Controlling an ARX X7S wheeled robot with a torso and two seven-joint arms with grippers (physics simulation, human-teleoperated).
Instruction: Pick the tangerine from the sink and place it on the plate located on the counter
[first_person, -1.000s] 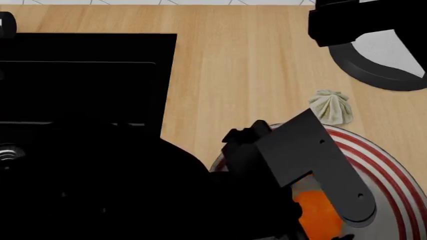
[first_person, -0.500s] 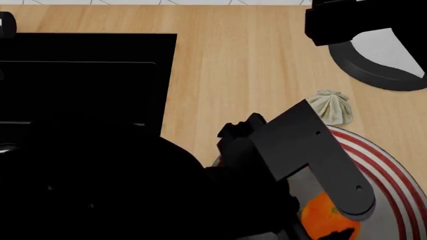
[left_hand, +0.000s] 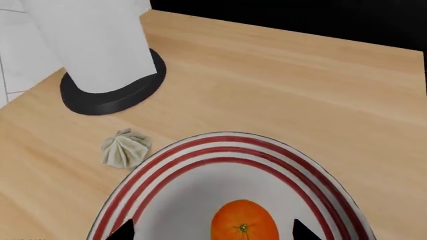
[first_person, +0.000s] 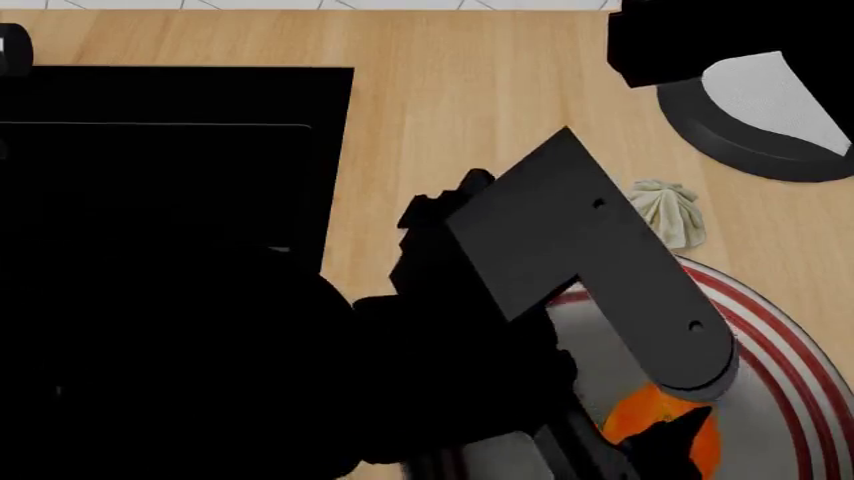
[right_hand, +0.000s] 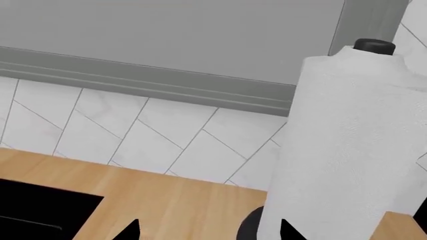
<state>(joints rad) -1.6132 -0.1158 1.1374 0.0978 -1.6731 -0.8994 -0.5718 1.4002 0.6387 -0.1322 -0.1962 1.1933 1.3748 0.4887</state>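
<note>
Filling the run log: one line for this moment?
tangerine: on plate | left gripper: open, astride it | right gripper: open, empty

— Tangerine (left_hand: 244, 223)?
— Bright orange, stem mark up, resting on the plate's (left_hand: 200, 157) grey centre, bottom middle of frame.
— Plate?
— Red-and-white striped, flat on the light wooden surface (left_hand: 280, 90).
— Sink (first_person: 160, 150)?
— Matte black, left of frame.

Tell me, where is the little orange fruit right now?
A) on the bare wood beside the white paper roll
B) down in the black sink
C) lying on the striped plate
C: the tangerine lies on the grey centre of the plate, between the open fingertips of the left hand, which do not touch it.
</note>
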